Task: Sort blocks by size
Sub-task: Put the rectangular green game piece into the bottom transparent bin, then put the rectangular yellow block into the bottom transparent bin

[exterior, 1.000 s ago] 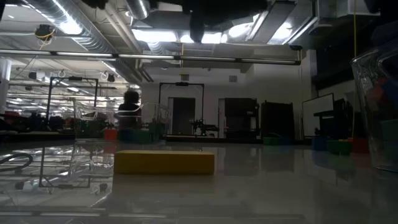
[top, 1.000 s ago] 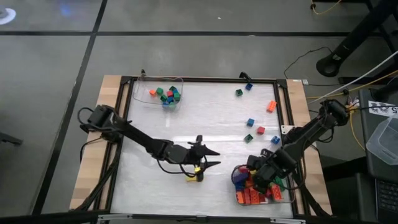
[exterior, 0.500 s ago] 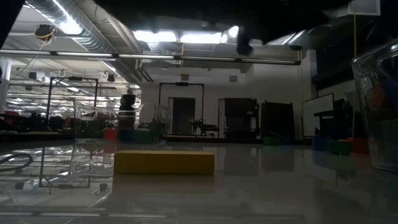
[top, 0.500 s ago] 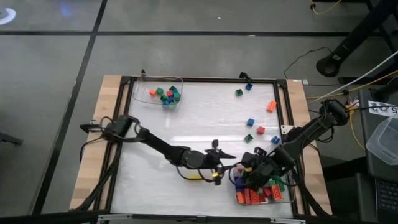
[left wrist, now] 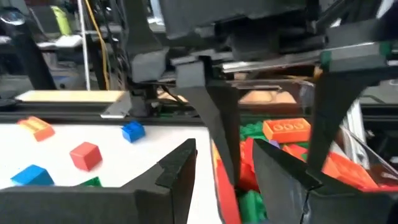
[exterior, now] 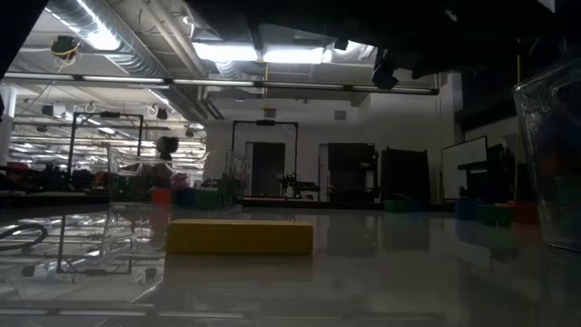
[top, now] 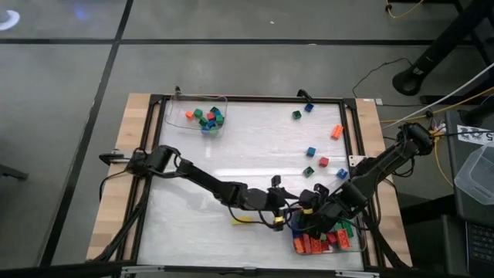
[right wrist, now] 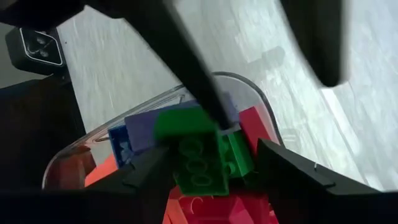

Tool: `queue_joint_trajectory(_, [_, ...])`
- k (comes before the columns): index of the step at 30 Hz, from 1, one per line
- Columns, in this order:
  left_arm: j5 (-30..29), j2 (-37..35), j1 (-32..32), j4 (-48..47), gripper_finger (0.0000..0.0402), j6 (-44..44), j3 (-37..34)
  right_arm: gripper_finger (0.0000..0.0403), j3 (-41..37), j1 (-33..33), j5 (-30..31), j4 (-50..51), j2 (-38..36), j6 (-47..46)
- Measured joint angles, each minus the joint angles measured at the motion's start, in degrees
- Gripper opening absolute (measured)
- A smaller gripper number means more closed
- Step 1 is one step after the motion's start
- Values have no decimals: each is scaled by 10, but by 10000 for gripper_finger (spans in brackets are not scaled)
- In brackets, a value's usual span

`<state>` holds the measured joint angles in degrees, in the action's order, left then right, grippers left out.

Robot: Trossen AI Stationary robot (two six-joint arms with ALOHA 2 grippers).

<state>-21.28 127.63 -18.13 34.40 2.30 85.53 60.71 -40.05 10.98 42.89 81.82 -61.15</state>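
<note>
Two arms (top: 201, 179); two clear trays (top: 197, 117); seven loose blocks (top: 311, 152).

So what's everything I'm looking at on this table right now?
table: one, white top, dark frame
clear trays: two, one at the far left corner, one at the near right corner
small cubes: several, orange, green, red and blue, in the far left tray
loose blocks: seven, green, blue, orange and red, scattered on the right side
long yellow block: one, lying alone near the front middle
long blocks: a heap, red, orange, green and purple, in the near right tray
person: one, blurred, far back in the room
left claw: one, dark, open, beside the near right tray
right claw: one, dark, over the heap
</note>
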Motion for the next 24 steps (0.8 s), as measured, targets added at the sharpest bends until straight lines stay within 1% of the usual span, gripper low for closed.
queue_joint_trajectory(6, [33,0,0,-24,145,19,1,227,0,0,-3,0,0,0])
queue_joint_trajectory(10, [33,-1,-4,-60,145,10,0,227,0,0,-62,4,0,0])
queue_joint_trajectory(12, [33,-14,-6,-101,145,4,0,227,0,-1,-85,9,0,0])
queue_joint_trajectory(14, [33,-43,-9,-177,145,14,0,227,0,-1,-95,11,0,0])
queue_joint_trajectory(16, [33,-79,-13,-273,145,37,0,227,0,-1,-96,13,0,4])
queue_joint_trajectory(19, [33,-126,-28,-418,145,87,0,227,0,0,-93,20,0,33])
queue_joint_trajectory(21, [37,-153,-44,-497,145,116,0,227,0,0,-86,25,0,52])
queue_joint_trajectory(24, [38,-171,-70,-598,145,152,1,227,0,0,-80,27,0,78])
